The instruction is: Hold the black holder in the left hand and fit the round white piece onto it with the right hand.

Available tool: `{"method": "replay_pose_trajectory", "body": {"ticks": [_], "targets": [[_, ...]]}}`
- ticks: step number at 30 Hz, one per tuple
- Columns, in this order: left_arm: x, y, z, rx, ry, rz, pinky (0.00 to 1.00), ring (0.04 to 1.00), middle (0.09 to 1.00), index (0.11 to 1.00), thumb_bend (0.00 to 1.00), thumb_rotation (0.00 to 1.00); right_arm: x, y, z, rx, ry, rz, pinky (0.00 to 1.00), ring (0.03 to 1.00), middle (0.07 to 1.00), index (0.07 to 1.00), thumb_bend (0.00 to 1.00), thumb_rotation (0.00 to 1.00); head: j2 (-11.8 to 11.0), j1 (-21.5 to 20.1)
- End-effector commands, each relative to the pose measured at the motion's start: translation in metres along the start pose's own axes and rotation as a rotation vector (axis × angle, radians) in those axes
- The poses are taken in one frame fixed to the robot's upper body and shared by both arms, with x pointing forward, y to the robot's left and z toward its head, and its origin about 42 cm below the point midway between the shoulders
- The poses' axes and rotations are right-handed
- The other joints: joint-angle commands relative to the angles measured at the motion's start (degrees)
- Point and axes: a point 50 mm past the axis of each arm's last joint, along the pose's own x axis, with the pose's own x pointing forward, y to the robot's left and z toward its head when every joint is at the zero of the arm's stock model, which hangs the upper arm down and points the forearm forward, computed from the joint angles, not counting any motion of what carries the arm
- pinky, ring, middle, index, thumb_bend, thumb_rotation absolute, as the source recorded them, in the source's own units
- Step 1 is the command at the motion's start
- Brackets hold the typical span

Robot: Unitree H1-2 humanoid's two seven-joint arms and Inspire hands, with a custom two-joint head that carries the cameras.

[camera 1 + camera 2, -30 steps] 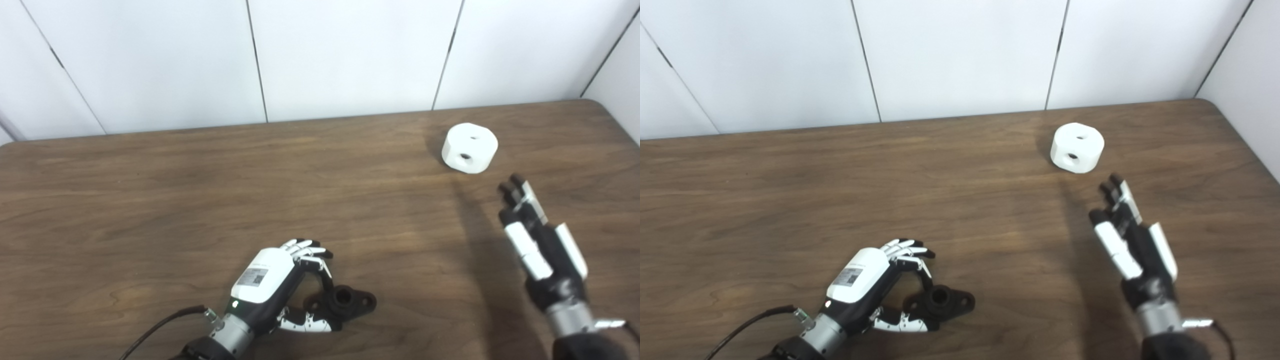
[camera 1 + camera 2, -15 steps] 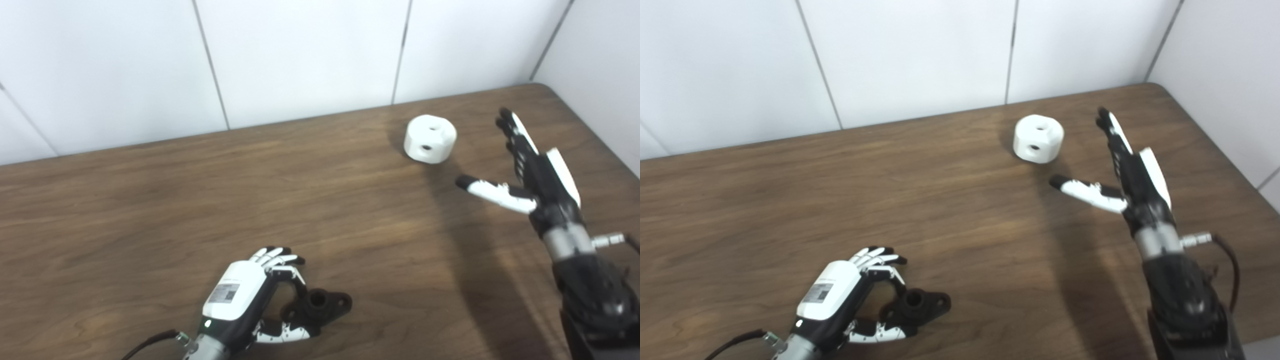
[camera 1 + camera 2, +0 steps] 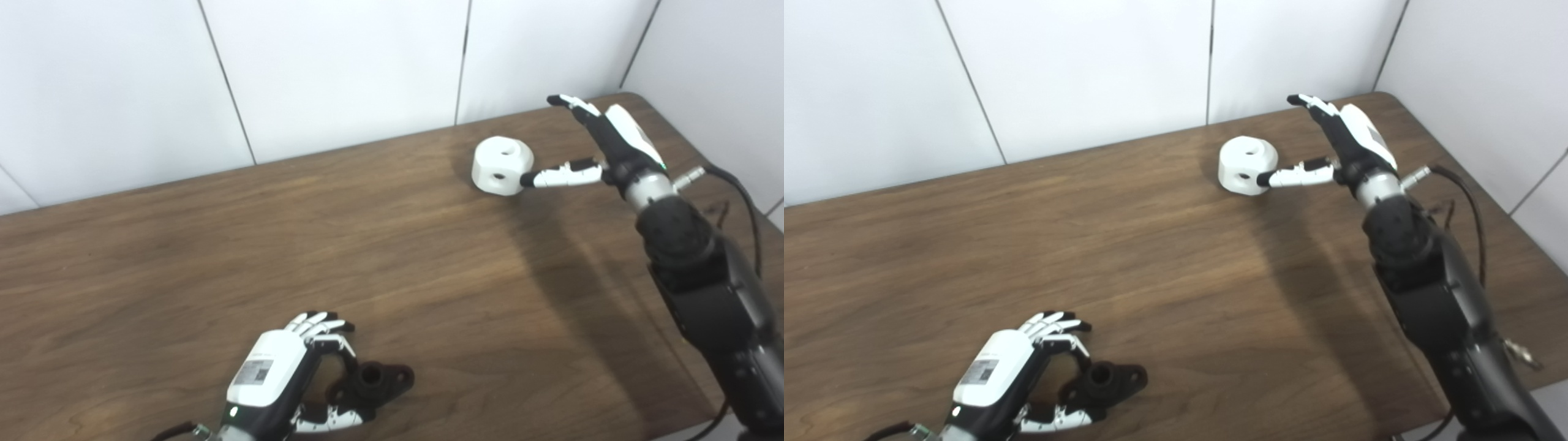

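Note:
The black holder [image 3: 381, 381] lies flat on the wooden table [image 3: 392, 245] near the front edge. My left hand [image 3: 288, 380] curls around the holder's left end, thumb below and fingers above, touching it. The round white piece [image 3: 502, 165], with a hole on top and one in its side, stands at the back right. My right hand [image 3: 597, 144] is open just right of the piece. Its thumb tip reaches the piece's side while its fingers stretch out above and behind.
White wall panels [image 3: 343, 67] rise behind the table and along its right side. The table's right edge and rounded back corner [image 3: 643, 101] lie close to my right arm. A black cable [image 3: 738, 196] hangs from that arm.
My right hand has moved far back to the white piece, its thumb now at the piece's side. The camera has shifted right. My left hand stays on the holder.

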Motion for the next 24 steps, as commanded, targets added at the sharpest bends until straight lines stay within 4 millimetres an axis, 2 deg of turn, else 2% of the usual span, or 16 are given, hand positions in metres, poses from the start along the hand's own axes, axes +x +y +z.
{"method": "replay_pose_trajectory", "body": {"ticks": [1, 7, 13, 17, 24], "targets": [[-0.013, -0.012, -0.011, 0.006, 0.047, -0.103, 0.91, 0.883, 0.810, 0.485, 0.52, 0.05, 0.017, -0.020, 0.015, -0.045, -0.053, -0.049, 0.92, 0.995, 0.963, 0.882, 0.93, 0.32, -0.02, -0.25], [-0.015, -0.012, -0.012, 0.010, 0.043, -0.097, 0.90, 0.880, 0.810, 0.485, 0.52, 0.06, 0.050, -0.013, 0.018, -0.105, -0.011, 0.016, 0.90, 0.997, 0.961, 0.863, 0.99, 0.32, -0.35, -1.52], [-0.016, -0.012, -0.014, 0.008, 0.041, -0.100, 0.90, 0.881, 0.811, 0.485, 0.52, 0.06, 0.068, -0.001, 0.027, -0.124, 0.012, 0.057, 0.92, 1.000, 0.962, 0.854, 0.99, 0.30, -0.58, -2.05], [-0.016, -0.012, -0.015, 0.008, 0.042, -0.097, 0.90, 0.879, 0.809, 0.485, 0.52, 0.06, 0.075, 0.007, 0.031, -0.128, 0.017, 0.078, 0.90, 1.000, 0.959, 0.848, 1.00, 0.32, -0.62, -2.27], [-0.016, -0.012, -0.014, 0.003, 0.040, -0.096, 0.90, 0.879, 0.809, 0.485, 0.52, 0.06, 0.073, 0.026, 0.034, -0.126, 0.020, 0.106, 0.89, 1.000, 0.956, 0.842, 0.98, 0.32, -0.48, -1.99]]}}
